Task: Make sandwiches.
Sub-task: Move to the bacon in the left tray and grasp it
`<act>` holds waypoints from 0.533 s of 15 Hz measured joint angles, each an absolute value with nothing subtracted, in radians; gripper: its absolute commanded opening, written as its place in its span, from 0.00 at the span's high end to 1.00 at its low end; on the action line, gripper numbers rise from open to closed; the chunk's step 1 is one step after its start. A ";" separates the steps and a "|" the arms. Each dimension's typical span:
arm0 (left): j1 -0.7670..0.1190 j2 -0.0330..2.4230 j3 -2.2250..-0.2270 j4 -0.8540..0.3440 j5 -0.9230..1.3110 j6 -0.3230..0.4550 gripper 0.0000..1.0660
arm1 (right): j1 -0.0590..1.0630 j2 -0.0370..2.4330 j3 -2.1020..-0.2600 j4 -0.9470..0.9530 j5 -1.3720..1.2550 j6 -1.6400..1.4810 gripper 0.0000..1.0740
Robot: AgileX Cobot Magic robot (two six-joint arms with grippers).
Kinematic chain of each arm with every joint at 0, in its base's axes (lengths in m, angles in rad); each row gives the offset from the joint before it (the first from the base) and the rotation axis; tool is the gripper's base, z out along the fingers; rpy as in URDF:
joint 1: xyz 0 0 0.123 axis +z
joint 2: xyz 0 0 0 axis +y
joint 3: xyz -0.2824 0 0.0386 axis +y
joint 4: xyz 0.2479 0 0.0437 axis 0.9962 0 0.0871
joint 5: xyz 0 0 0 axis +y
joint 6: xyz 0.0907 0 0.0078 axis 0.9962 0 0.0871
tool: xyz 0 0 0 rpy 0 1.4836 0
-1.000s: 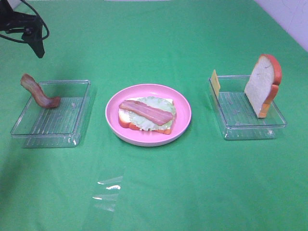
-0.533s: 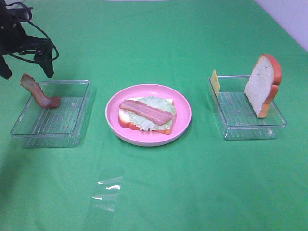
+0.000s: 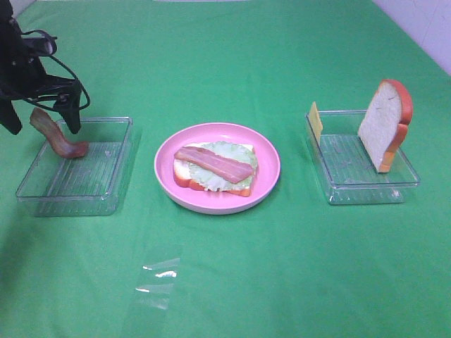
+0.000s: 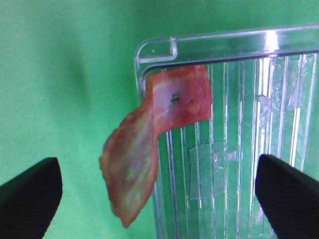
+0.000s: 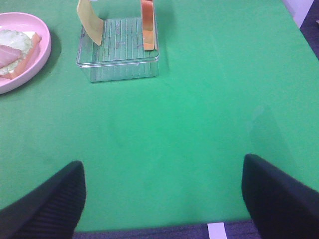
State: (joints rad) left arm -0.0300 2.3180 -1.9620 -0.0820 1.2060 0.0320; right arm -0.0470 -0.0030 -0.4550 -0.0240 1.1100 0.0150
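Lowered black left gripper from upper left to straddle curled red-brown bacon strip at clear plastic left tray; jaws wide, holding nothing. Stacked on round pink plate: white bread slice, pale green lettuce leaf, flat bacon strip. Left to add: thin yellow cheese square, upright bread slice, centre right. Right gripper agape, empty.

Your high camera looks down on the whole green surface. The left wrist view sits close above the bacon strip; the right wrist view, farther back, shares the right tray and plate.
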 measured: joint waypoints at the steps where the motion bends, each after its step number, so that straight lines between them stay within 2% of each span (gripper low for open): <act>1: -0.030 2.318 -1.962 -0.082 1.202 0.032 0.35 | -0.047 -0.003 -0.455 -0.024 1.110 0.015 0.24; 2: -0.030 2.319 -1.962 -0.080 1.200 0.032 0.46 | -0.047 -0.003 -0.455 -0.024 1.110 0.015 0.24; 3: -0.030 2.319 -1.962 -0.078 1.197 0.032 0.52 | -0.047 -0.003 -0.455 -0.024 1.110 0.015 0.24; 8: -0.030 2.319 -1.962 -0.070 1.196 0.032 0.53 | -0.047 -0.003 -0.455 -0.024 1.110 0.015 0.24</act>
State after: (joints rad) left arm -0.0300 2.3190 -1.9620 -0.0700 1.1960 0.0320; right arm -0.0470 -0.0030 -0.4550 -0.0240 1.1100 0.0150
